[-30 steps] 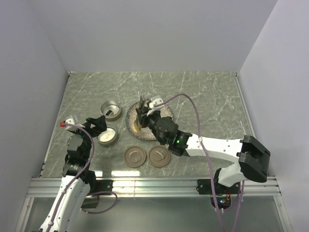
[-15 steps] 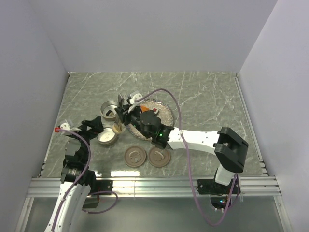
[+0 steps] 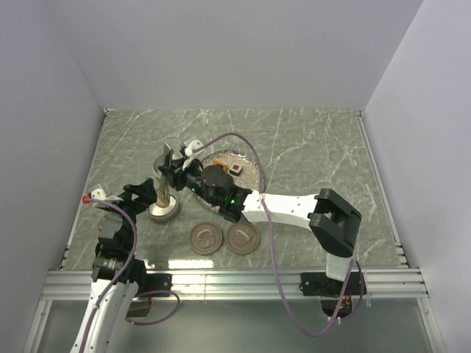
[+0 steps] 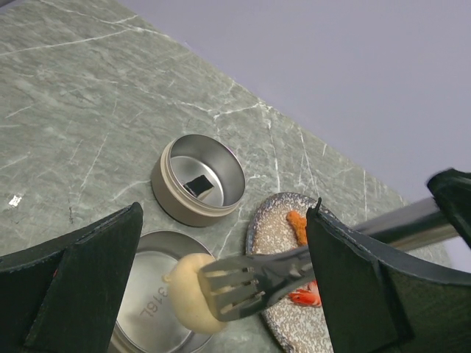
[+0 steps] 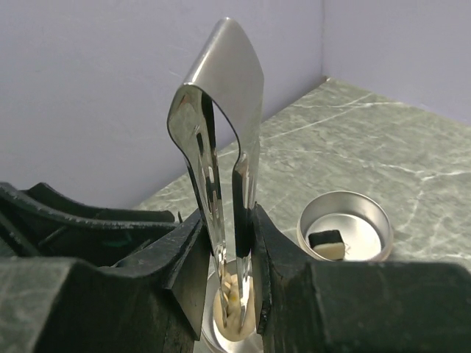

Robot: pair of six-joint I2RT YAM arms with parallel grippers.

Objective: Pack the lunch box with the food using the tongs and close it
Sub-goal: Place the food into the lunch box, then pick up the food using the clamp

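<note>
My right gripper (image 3: 175, 179) is shut on the tongs (image 3: 165, 173), which stand upright with the joined end up. In the right wrist view the tongs (image 5: 221, 140) pinch a beige ball (image 5: 235, 316) just above the near lunch box tin (image 3: 163, 212). From the left wrist, the ball (image 4: 188, 294) hangs over that tin (image 4: 140, 301) in the tong tips (image 4: 243, 283). The far tin (image 4: 199, 179) holds a dark-topped pale cube (image 4: 199, 186). My left gripper (image 4: 224, 220) is open, its fingers higher than the near tin. Orange (image 3: 218, 163) and white-red (image 3: 235, 168) food lies on the plate (image 3: 252, 173).
Two round brown lids (image 3: 206, 238) (image 3: 242, 237) lie near the front edge, right of the near tin. The right arm (image 3: 287, 209) stretches across the middle of the table toward the left. Grey walls close in the left, back and right sides.
The right arm has swung left from the plate to above the near tin, carrying the beige ball in the tongs. The left gripper has shifted slightly and stays open.
</note>
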